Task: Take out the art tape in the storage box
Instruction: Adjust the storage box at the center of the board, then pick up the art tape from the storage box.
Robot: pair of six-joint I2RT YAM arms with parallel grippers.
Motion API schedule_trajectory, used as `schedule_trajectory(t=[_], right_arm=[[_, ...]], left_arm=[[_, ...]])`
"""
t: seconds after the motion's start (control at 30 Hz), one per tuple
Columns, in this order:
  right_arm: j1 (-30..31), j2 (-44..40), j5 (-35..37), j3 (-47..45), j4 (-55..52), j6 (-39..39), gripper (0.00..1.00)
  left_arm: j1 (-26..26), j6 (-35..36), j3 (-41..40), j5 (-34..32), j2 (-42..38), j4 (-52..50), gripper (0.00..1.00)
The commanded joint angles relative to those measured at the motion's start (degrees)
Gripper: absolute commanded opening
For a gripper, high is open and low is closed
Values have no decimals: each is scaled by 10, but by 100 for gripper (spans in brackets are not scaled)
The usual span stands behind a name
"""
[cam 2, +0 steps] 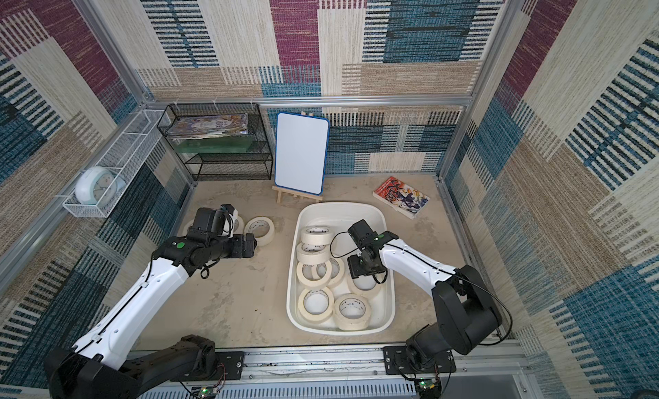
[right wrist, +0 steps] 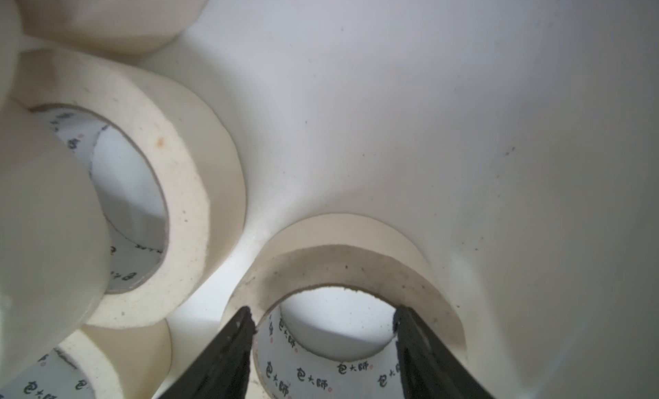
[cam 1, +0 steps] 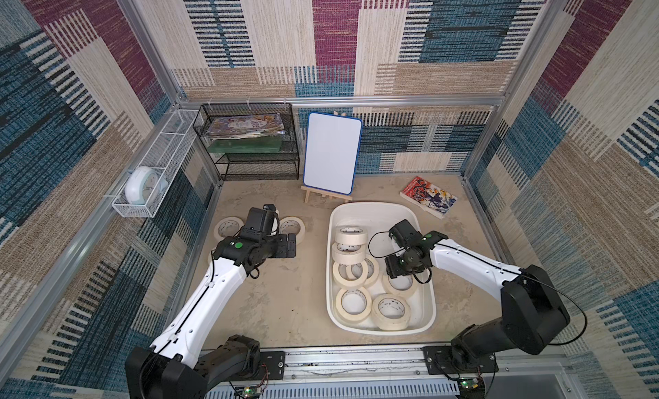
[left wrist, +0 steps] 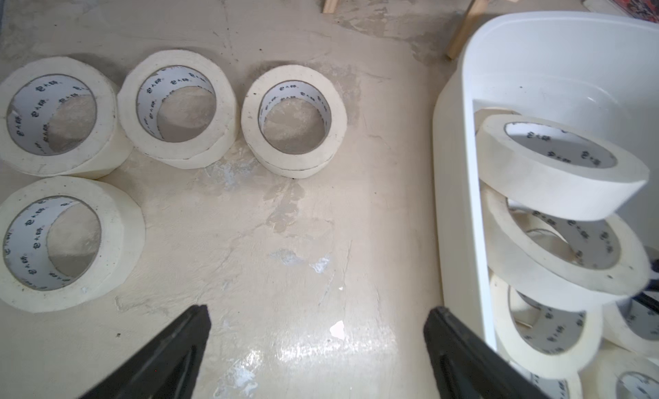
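**Right wrist view: fingers set on a roll inside the storage box**

Both top views show the storage box (cam 1: pixel 374 213), a shallow white tub on the right half of the table (cam 1: pixel 285 290). The art tape (cam 1: pixel 390 321) lies in it. I count seven cream rolls: two stacked askew at the far end, two overlapping in the middle, and the rest flat toward the front. Four more rolls (left wrist: pixel 251 124) lie flat on the bare table left of the tub and apart from it, clearest from the left wrist.

The left gripper (left wrist: pixel 317 313) hangs over open table near those outside rolls. Its fingers are spread wide with nothing between them.

The right gripper (right wrist: pixel 322 313) reaches into the tub. Its fingers (right wrist: pixel 228 351) stand part-way apart, with the tips against the ring of one roll (right wrist: pixel 342 263) on either side of its hole. Whether they actually squeeze it I cannot tell, because the black fingers cover the spots where they meet the tape. From above, the wrist hides this gripper and most of that roll.

Against the back wall a black wire-mesh rack (cam 1: pixel 256 165) carries a pile of magazines (cam 1: pixel 246 126) on its upper shelf. Something green sits under them that I can't make out. A white wire basket (cam 1: pixel 167 147) on the left wall holds a pale blue alarm clock (cam 1: pixel 142 188). In the top views the left arm covers parts of the rolls on the table.
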Motion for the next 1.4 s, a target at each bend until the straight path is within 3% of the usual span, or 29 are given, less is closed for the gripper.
schedule_trajectory(t=[0.0, 0.4, 0.6, 0.9, 1.0, 1.37], right_arm=[[-1, 8, -16, -11, -1, 13, 66], [-18, 85, 32, 84, 16, -16, 69], [-19, 28, 75, 80, -49, -11, 75], [-6, -15, 4, 30, -55, 12, 67], [2, -24, -51, 15, -51, 4, 65], [31, 19, -72, -20, 15, 3, 65]], left_arm=[[-1, 35, 19, 37, -5, -28, 99], [1, 51, -1, 7, -8, -2, 99], [9, 53, -13, 10, -3, 6, 99], [18, 53, -19, 17, -1, 11, 99], [22, 54, -19, 19, 3, 10, 99], [29, 54, -21, 25, 7, 10, 99]])
